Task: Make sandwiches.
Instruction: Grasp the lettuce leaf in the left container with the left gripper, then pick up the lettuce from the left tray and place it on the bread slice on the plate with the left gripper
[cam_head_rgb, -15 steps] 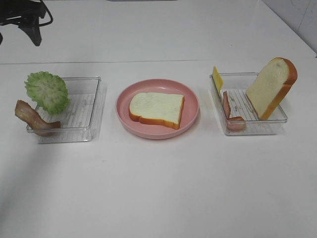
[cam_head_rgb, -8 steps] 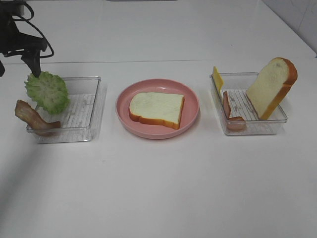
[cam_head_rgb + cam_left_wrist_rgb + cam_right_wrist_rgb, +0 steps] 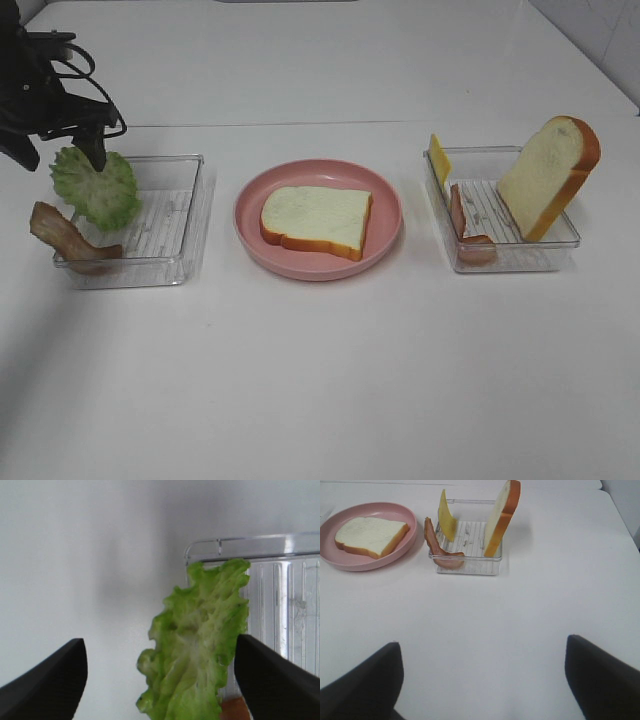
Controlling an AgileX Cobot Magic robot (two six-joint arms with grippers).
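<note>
One white bread slice (image 3: 315, 220) with an orange-brown crust lies flat on the pink plate (image 3: 320, 270). Frilly green lettuce (image 3: 95, 188) leans on the left clear tray (image 3: 160, 235), with a bacon strip (image 3: 65, 240) draped over the tray's near corner. My left gripper (image 3: 60, 155) hangs open just above the lettuce (image 3: 200, 645), one finger on each side and nothing held. In the right tray (image 3: 510, 255) stand an upright bread slice (image 3: 550, 175), yellow cheese (image 3: 438, 158) and bacon (image 3: 465, 225). My right gripper (image 3: 482, 680) is open and empty, well short of that tray (image 3: 467, 567).
A seam line crosses the white table behind the trays. The left arm's black cables hang at the far left edge above the left tray. In the right wrist view the pink plate (image 3: 330, 555) with its bread (image 3: 370, 535) sits beside the right tray.
My left arm has come in from the far left corner and dropped until its open fingers straddle the top of the lettuce. Nothing else has moved.
</note>
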